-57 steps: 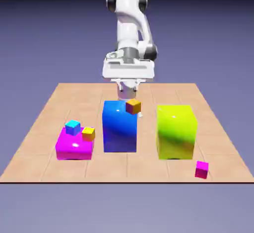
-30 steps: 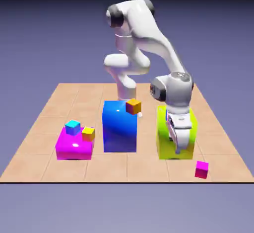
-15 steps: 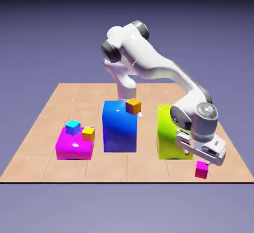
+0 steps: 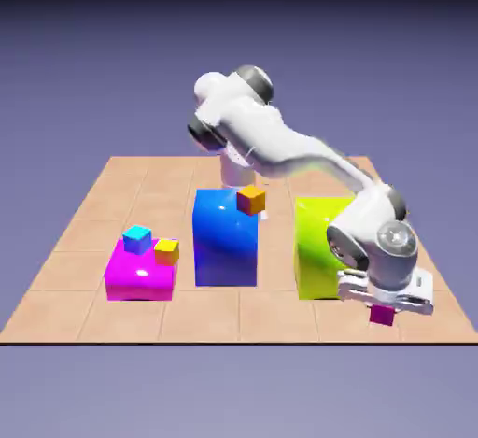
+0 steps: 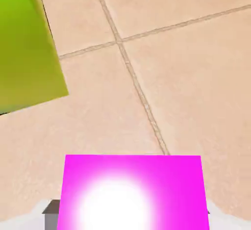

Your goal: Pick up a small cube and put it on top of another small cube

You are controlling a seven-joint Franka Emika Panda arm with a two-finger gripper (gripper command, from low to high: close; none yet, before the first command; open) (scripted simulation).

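Hand view alone shows jaws apparently gripping the small cube.

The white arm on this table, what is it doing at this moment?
The arm has its gripper shut on the small magenta cube at the table's near edge, beside the yellow-green block. The cube is already slightly lifted. The small cyan cube, its target, sits on the flat magenta block.

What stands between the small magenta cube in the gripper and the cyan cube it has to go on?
In the exterior view, the yellow-green block and the tall blue block stand between the small magenta cube and the cyan cube.
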